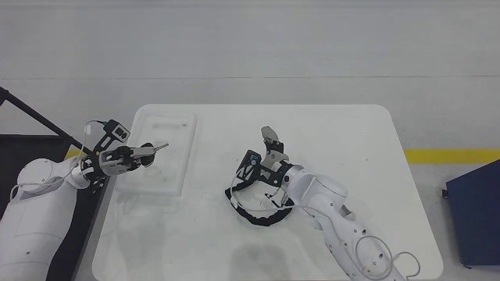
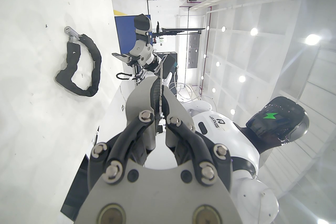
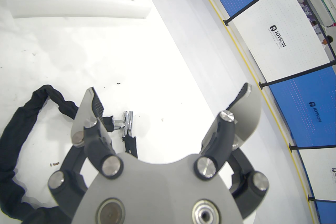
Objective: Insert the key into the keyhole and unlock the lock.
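The key (image 2: pixel 160 76) is pinched between the closed fingers of the left gripper (image 2: pixel 158 89), which holds it above a white foam tray (image 1: pixel 173 129) on the left arm's side of the table (image 1: pixel 351 148). The chain lock (image 3: pixel 127 122), a black-sleeved loop with a metal barrel, lies mid-table. The right gripper (image 3: pixel 168 99) hangs well above the table with its fingers spread wide.
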